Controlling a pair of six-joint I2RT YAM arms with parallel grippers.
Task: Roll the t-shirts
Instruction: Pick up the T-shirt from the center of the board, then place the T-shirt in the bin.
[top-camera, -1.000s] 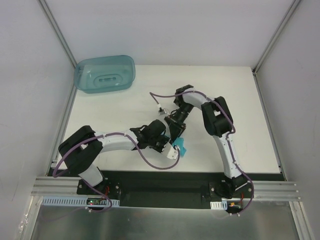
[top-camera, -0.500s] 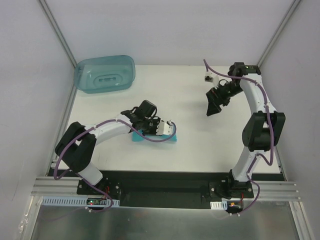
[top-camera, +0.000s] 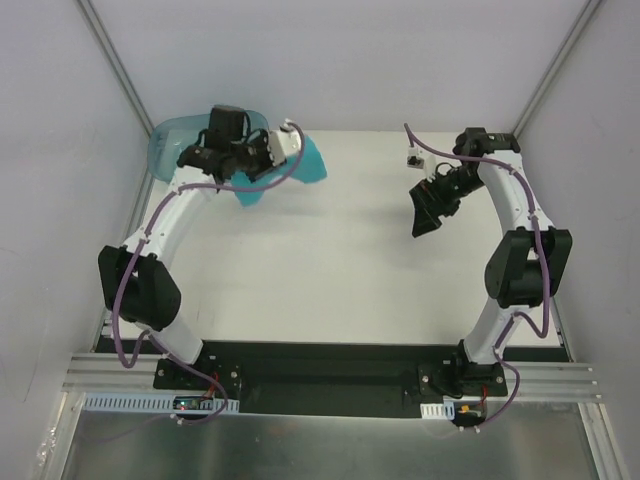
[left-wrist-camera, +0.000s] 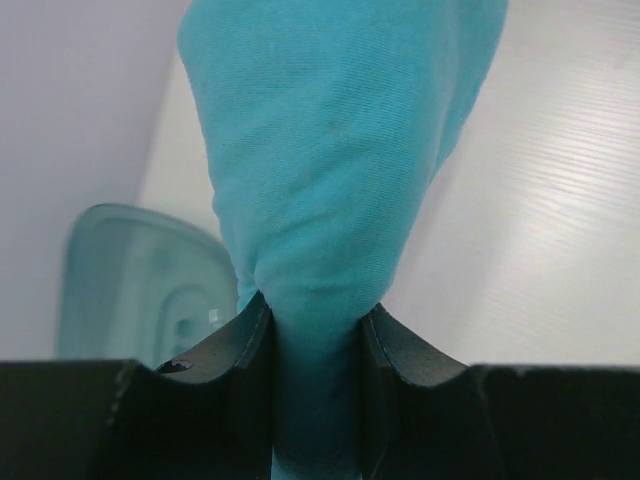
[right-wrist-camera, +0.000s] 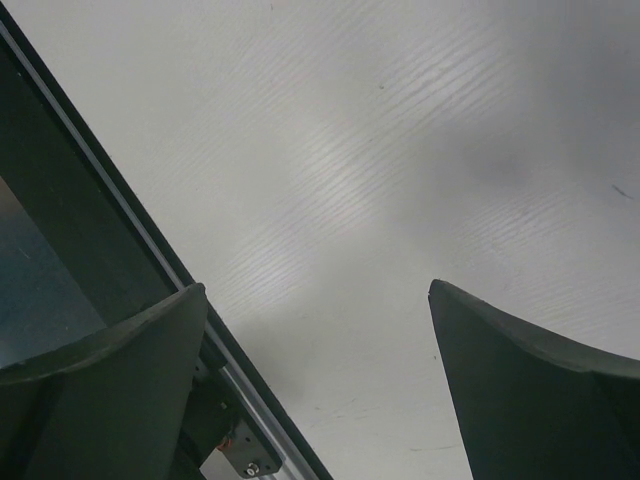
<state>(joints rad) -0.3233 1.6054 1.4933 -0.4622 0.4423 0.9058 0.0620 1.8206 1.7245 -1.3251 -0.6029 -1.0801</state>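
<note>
You look down from above and behind on the whole white flat table; both wrist views sit close: left on the turquoise thin-fabric t-shirt, at the overhead's upper left; right on the table.

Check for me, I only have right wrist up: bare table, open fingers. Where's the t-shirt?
Observer: The t-shirt is pinched in the left gripper, fabric bunched between its fingers.
Operator: Where on the table?
Observer: Far left corner, at the right end of the blue-green bin.
Operator: Rolled?
Observer: Can't tell. The left wrist view shows the shirt only as a bunched teal mass past the gripper.
Operator: Right arm close to it?
Observer: No. The right gripper is at the far right, well apart from the shirt.
</note>
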